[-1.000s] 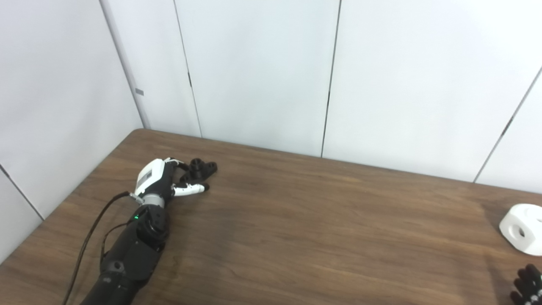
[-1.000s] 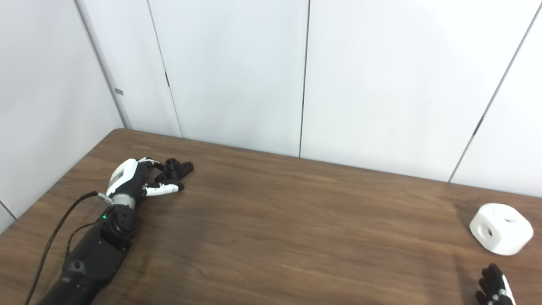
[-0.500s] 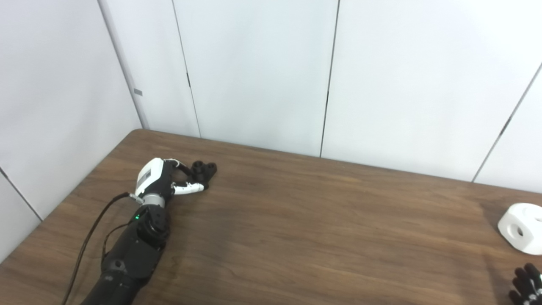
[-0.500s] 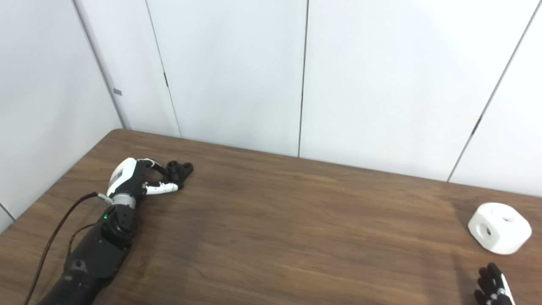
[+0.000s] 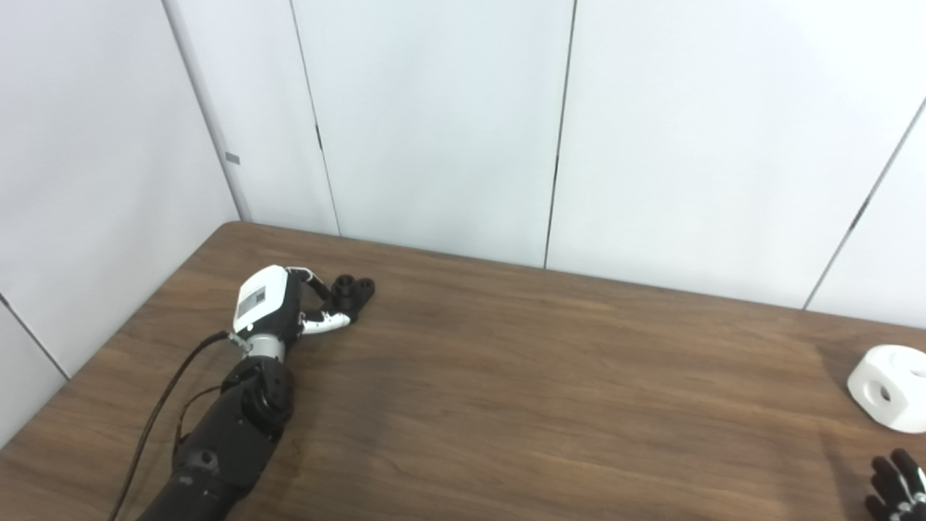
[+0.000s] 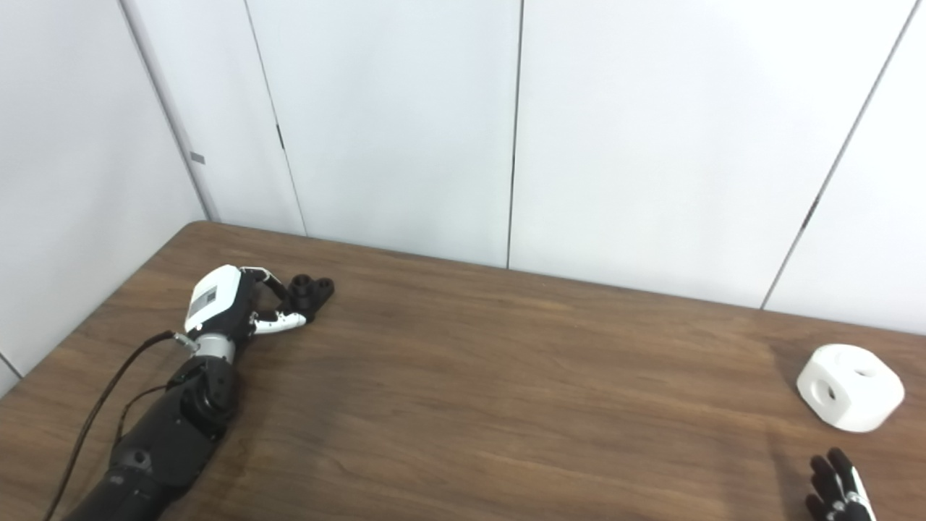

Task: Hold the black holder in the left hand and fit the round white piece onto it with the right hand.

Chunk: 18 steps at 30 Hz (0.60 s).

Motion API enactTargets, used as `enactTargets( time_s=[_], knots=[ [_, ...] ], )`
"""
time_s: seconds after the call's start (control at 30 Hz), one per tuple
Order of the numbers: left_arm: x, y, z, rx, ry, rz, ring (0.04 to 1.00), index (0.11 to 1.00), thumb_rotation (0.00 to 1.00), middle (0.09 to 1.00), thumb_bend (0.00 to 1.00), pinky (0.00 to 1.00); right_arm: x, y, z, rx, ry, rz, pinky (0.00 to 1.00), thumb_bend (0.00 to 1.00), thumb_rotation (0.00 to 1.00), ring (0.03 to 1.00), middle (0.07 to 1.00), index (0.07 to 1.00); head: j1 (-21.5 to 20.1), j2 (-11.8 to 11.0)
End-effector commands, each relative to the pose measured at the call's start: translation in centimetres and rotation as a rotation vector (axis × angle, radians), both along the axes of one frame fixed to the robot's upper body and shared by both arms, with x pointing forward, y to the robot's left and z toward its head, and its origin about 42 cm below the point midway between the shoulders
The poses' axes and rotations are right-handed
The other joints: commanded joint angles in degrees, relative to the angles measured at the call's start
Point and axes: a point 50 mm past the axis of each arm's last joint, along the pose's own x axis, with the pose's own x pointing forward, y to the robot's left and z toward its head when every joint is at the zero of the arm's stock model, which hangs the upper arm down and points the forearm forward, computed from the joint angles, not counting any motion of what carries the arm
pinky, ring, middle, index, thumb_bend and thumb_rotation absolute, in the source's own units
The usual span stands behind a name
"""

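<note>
The black holder (image 5: 353,290) lies at the far left of the brown table (image 5: 521,376), near the back wall. My left hand (image 5: 283,307) has its fingers curled over the holder and its thumb under the near side, and it is closing on it. Whether the holder is off the table I cannot tell. The round white piece (image 6: 850,387), a rounded block with holes, rests alone at the table's far right. My right hand (image 6: 838,490) shows only its dark fingertips at the bottom right corner, spread apart and holding nothing, a little in front of the white piece.
White wall panels (image 5: 448,130) rise directly behind the table's back edge and along its left side. A black cable (image 5: 155,412) trails beside my left forearm. Bare wood spans the stretch between the two hands.
My left hand's fingers are closing around the black holder. The picture has shifted slightly. The right hand and the white piece have stayed where they were.
</note>
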Motion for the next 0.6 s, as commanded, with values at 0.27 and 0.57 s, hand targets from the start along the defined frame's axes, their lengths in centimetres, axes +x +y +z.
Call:
enactTargets(
  time_s=[0.27,0.57],
  knots=[
    [-0.9,-0.2,1.6,-0.087,-0.018,-0.039,0.822,0.485,0.04,0.732,0.52,0.77,-1.2,0.6,-1.1,0.025,0.034,-0.008,1.00,0.62,1.00,1.000,0.964,0.976,-1.12,0.55],
    [-3.2,-2.7,3.7,-0.093,-0.004,-0.142,0.861,0.486,0.04,0.772,0.52,0.81,-1.2,1.1,-0.9,0.028,0.053,-0.006,1.00,0.66,0.99,1.000,0.955,0.966,-2.00,1.00]
  ],
)
